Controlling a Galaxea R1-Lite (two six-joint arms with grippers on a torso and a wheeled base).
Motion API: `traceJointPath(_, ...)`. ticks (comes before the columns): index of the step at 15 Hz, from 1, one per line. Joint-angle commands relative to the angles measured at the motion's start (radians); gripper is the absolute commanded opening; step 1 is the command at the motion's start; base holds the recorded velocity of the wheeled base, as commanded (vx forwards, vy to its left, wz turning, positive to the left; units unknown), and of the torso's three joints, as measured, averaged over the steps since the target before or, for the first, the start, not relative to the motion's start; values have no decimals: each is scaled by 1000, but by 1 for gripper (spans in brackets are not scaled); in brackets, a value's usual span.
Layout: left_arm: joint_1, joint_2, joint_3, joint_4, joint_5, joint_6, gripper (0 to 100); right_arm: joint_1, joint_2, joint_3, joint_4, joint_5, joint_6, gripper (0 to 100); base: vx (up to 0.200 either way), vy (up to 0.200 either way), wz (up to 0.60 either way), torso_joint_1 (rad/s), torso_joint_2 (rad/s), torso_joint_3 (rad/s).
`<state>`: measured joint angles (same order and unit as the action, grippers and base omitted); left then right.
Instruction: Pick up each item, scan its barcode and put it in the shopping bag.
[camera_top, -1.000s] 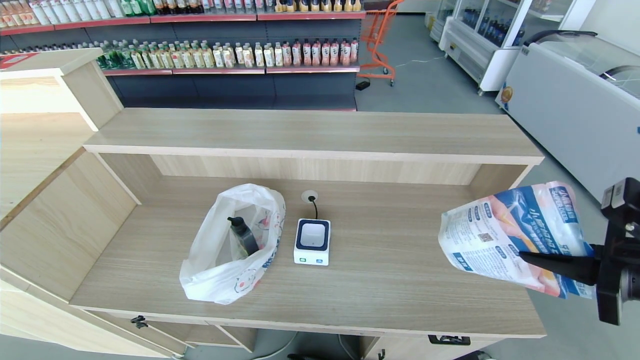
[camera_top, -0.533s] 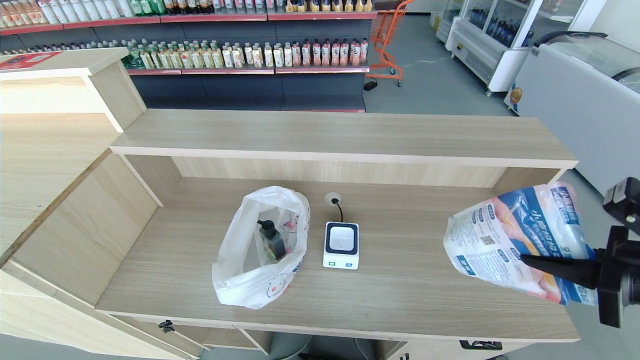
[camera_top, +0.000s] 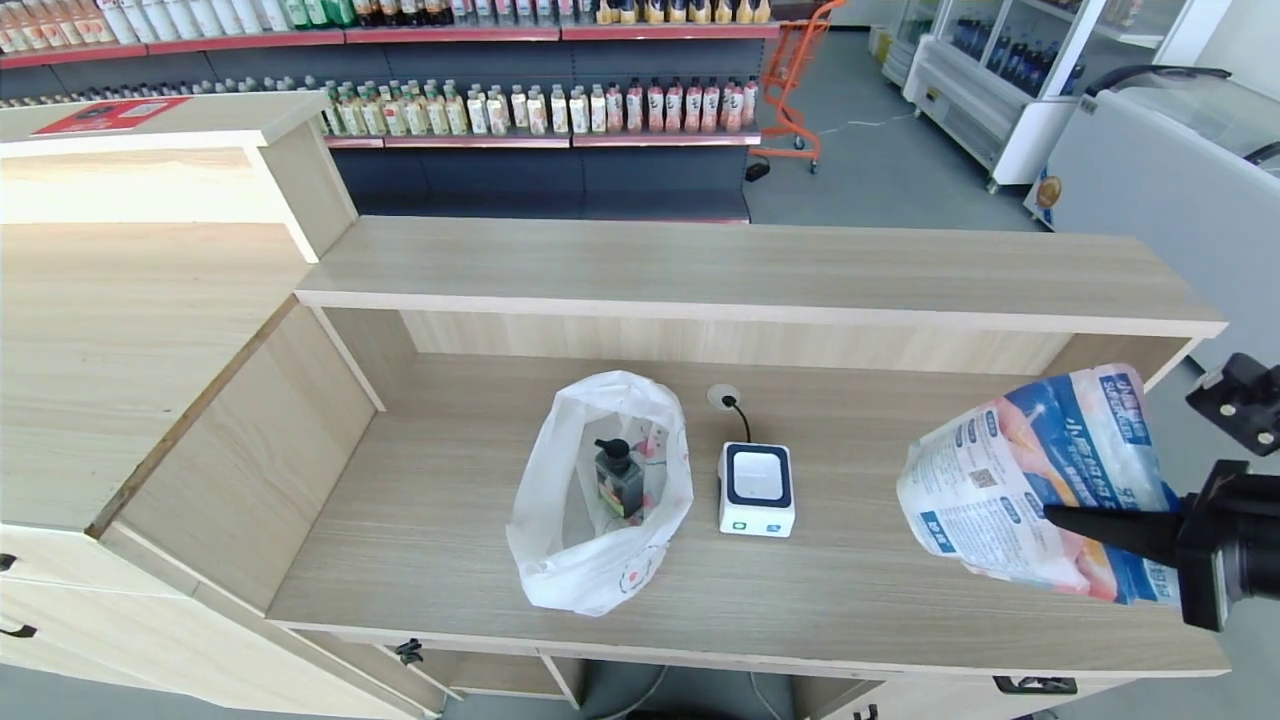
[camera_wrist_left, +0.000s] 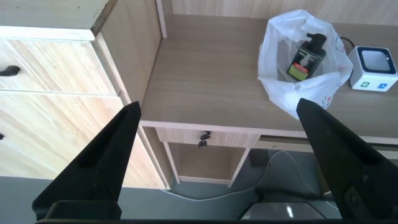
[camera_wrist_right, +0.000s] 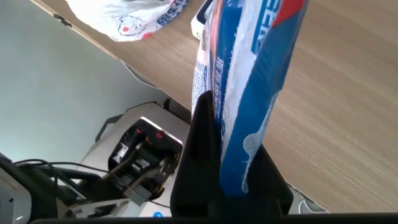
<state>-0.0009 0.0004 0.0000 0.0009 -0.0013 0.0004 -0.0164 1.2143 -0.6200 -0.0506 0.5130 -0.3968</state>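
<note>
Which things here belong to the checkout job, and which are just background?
Job: pouch in right hand, scanner, shopping bag, pump bottle inside it.
Background: drink shelves, orange cart, chest freezer.

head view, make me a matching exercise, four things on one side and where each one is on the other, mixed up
1. white plastic shopping bag
2. dark pump bottle
3. white box-shaped barcode scanner
4. blue and white printed pack

A. clamped between the fingers of the right gripper
B. inside the bag
C. lying open on the wooden counter
D. on the counter beside the bag, cable behind it

Pairs: 1-C, 2-B, 3-D, 4-A
</note>
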Motion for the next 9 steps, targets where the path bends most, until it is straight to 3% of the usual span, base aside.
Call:
traceJointPath(1,1,0,0,-1,0,-2,100,-4,39,-7,-5,-7,-5,0,0,0,0,0,0,0)
traceJointPath(4,1,0,0,-1,0,1,100,-4,96,-23,-75,-45,-8,0,0,0,0,0,0,0)
traceJointPath(9,1,0,0,-1,0,3,100,-4,248,-58,-190,-54,-59,0,200,200,0,1,-1,4)
